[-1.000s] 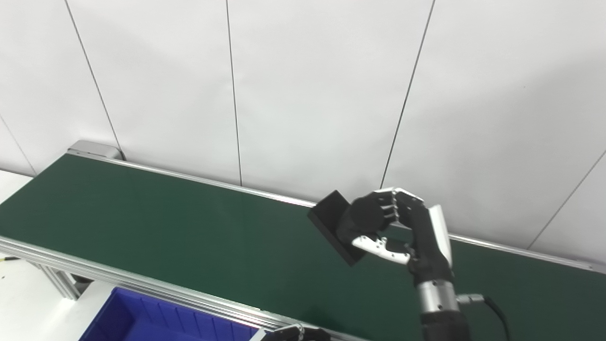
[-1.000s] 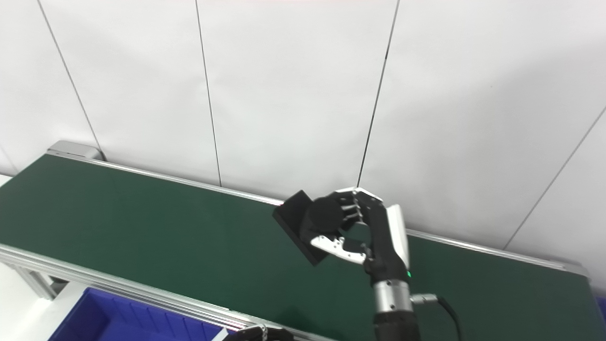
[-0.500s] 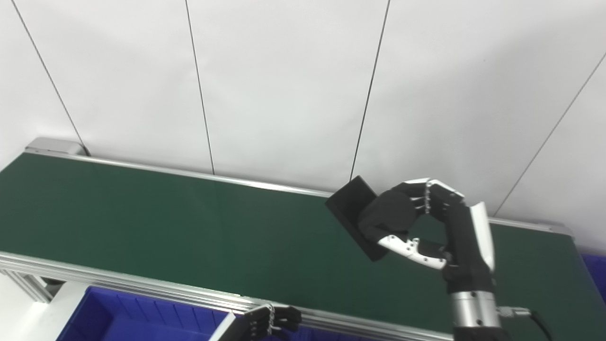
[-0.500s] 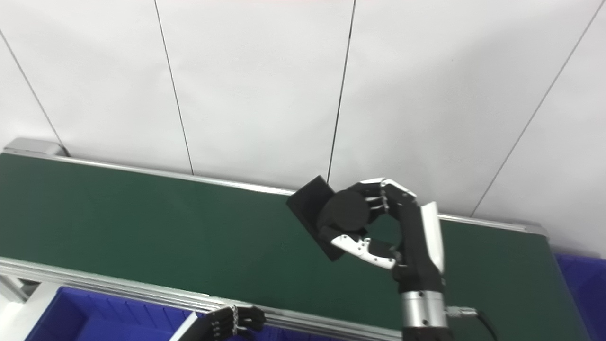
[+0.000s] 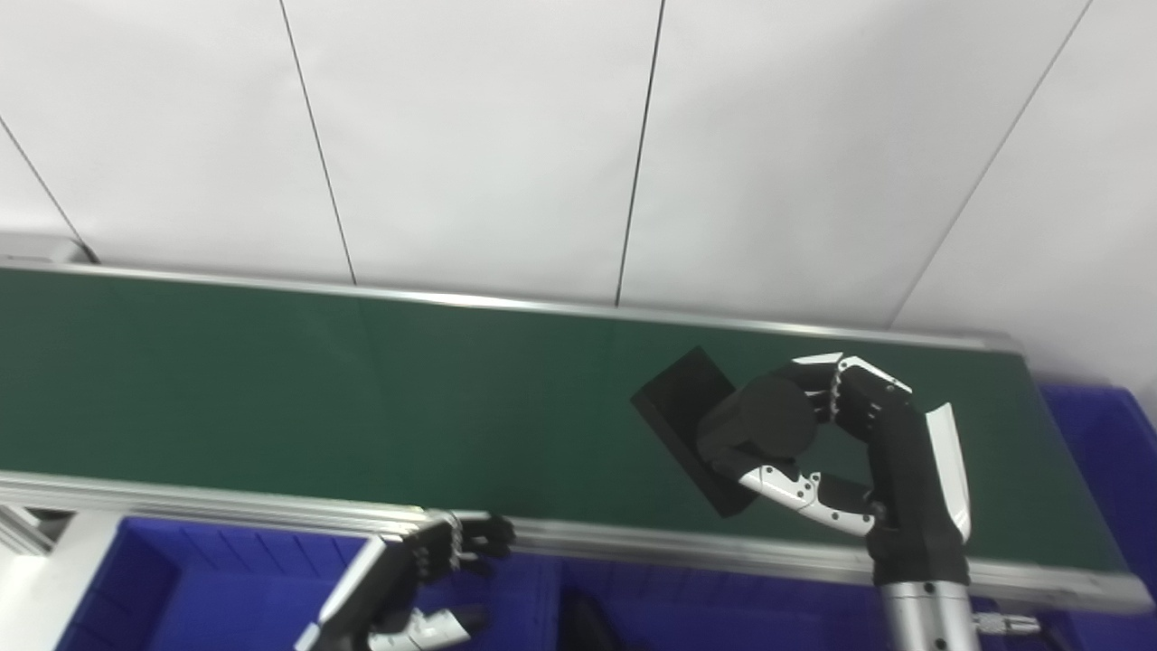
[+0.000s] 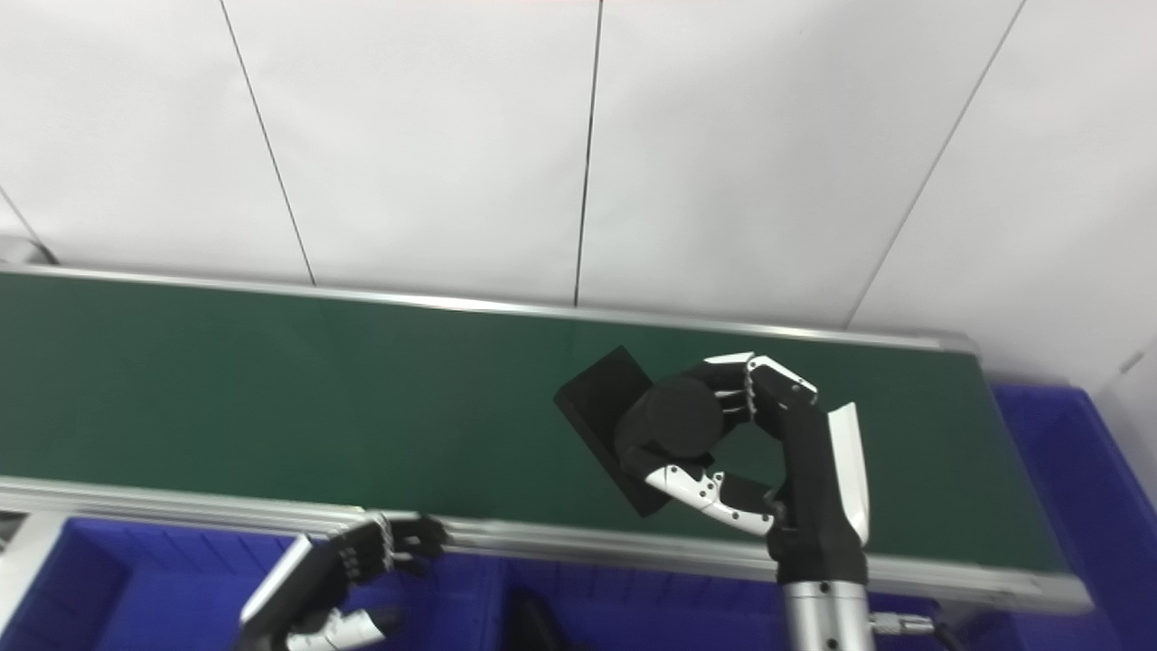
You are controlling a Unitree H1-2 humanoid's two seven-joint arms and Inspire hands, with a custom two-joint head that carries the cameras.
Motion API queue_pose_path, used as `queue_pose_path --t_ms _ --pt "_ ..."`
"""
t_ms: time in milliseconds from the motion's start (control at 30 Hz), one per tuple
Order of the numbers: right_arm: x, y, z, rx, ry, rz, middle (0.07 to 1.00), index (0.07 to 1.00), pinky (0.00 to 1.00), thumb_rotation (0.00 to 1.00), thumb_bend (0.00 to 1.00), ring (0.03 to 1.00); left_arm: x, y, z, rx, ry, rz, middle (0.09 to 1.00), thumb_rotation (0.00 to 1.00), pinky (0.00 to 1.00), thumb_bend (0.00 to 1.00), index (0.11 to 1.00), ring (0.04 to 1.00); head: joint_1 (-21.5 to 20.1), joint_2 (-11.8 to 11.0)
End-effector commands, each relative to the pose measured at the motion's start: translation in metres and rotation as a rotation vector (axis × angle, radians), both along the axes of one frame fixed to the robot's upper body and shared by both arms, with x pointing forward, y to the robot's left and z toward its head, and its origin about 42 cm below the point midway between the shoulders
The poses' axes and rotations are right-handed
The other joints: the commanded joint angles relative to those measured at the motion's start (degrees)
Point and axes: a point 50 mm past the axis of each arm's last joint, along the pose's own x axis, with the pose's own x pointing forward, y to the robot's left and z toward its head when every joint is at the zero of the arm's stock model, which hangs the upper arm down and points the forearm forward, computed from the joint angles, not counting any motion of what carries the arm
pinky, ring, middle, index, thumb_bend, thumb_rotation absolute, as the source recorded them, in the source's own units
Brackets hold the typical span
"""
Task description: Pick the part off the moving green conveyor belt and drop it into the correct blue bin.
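A black part, a flat rectangular plate with a round black boss on its face, hangs tilted above the green conveyor belt. My right hand is shut on it, fingers over the boss and thumb under it. My left hand sits low at the belt's near rail, above a blue bin, with its fingers curled and nothing seen in it.
An aluminium rail runs along the belt's near side. Blue bins lie below it, one with a dark object inside. Another blue bin stands past the belt's right end. A white panelled wall backs the belt.
The camera has swung right and downward, bringing the belt's right end and the bins into view. My right hand keeps its hold on the part; the left hand shows more.
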Motion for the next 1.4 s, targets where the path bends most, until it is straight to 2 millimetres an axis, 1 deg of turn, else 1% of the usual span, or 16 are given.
queue_pose_path --t_ms 0,67,133,167,267,333,367,400,500,533,700,767,867,967,1100,1367 --pt "-0.008 -0.001 0.011 0.006 -0.054 -0.012 0.502 0.499 0.36 0.00 0.50 0.446 0.005 0.005 0.014 -0.009 -0.054 -0.006 0.732 0.54 0.64 0.79 0.709 0.706 -0.03 0.16" --pt "-0.013 -0.001 0.008 -0.006 -0.045 -0.023 0.502 0.500 0.36 0.00 0.50 0.448 0.006 0.006 0.016 -0.011 -0.058 -0.006 0.727 0.54 0.63 0.80 0.705 0.696 -0.58 0.77" --pt "-0.019 -0.002 0.003 -0.006 -0.017 -0.032 0.500 0.503 0.36 0.00 0.50 0.446 0.006 0.007 0.017 -0.015 -0.060 -0.007 0.724 0.55 0.62 0.80 0.704 0.691 -1.11 1.31" --pt "-0.023 -0.002 -0.001 -0.006 0.002 -0.035 0.499 0.504 0.36 0.00 0.50 0.445 0.006 0.009 0.018 -0.016 -0.061 -0.006 0.723 0.55 0.62 0.80 0.704 0.689 -1.61 1.97" --pt "-0.031 0.000 -0.012 0.008 0.065 -0.039 0.497 0.502 0.36 0.00 0.50 0.447 0.006 0.011 0.020 -0.022 -0.064 -0.005 0.720 0.55 0.61 0.79 0.703 0.686 -2.22 3.07" --pt "-0.035 0.001 -0.018 0.007 0.092 -0.036 0.496 0.504 0.36 0.00 0.50 0.447 0.006 0.013 0.022 -0.021 -0.065 -0.005 0.721 0.55 0.61 0.79 0.703 0.687 -2.42 3.92" --pt "-0.036 0.001 -0.021 0.006 0.105 -0.035 0.496 0.505 0.36 0.00 0.50 0.447 0.006 0.013 0.023 -0.021 -0.063 -0.005 0.721 0.55 0.61 0.79 0.703 0.688 -2.42 3.92" --pt "-0.037 0.002 -0.024 0.010 0.120 -0.033 0.495 0.506 0.36 0.00 0.50 0.448 0.007 0.014 0.024 -0.021 -0.062 -0.003 0.720 0.55 0.61 0.80 0.702 0.688 -2.64 4.52" --pt "-0.040 0.003 -0.034 0.017 0.163 -0.030 0.494 0.505 0.36 0.00 0.50 0.448 0.007 0.014 0.026 -0.024 -0.061 -0.003 0.717 0.55 0.60 0.80 0.699 0.685 -2.96 5.11" --pt "-0.040 0.003 -0.040 0.005 0.185 -0.033 0.496 0.503 0.35 0.00 0.50 0.449 0.007 0.015 0.028 -0.029 -0.060 -0.003 0.715 0.55 0.60 0.80 0.699 0.684 -3.21 5.67" --pt "-0.038 0.005 -0.062 -0.037 0.263 -0.039 0.502 0.506 0.35 0.00 0.50 0.445 0.008 0.017 0.032 -0.039 -0.058 -0.003 0.712 0.55 0.59 0.80 0.697 0.679 -3.69 7.09" --pt "-0.037 0.006 -0.067 -0.042 0.284 -0.036 0.508 0.511 0.34 0.00 0.50 0.443 0.008 0.018 0.034 -0.037 -0.060 -0.003 0.710 0.55 0.59 0.80 0.696 0.678 -4.15 7.91" --pt "-0.035 0.006 -0.075 -0.050 0.318 -0.024 0.511 0.517 0.33 0.00 0.50 0.439 0.009 0.020 0.037 -0.037 -0.059 -0.006 0.714 0.55 0.59 0.80 0.698 0.682 -4.46 8.56" --pt "-0.032 0.007 -0.080 -0.083 0.351 -0.020 0.512 0.520 0.32 0.00 0.50 0.439 0.010 0.021 0.040 -0.039 -0.061 -0.004 0.710 0.55 0.58 0.82 0.694 0.678 -4.74 9.65" --pt "-0.029 0.008 -0.088 -0.120 0.373 0.001 0.514 0.517 0.31 0.00 0.50 0.437 0.011 0.023 0.042 -0.044 -0.063 -0.007 0.710 0.54 0.58 0.81 0.692 0.679 -5.15 10.41" --pt "-0.026 0.012 -0.092 -0.211 0.418 0.016 0.526 0.503 0.31 0.00 0.50 0.441 0.011 0.028 0.048 -0.037 -0.065 -0.009 0.705 0.55 0.57 0.82 0.691 0.674 -6.37 12.20"
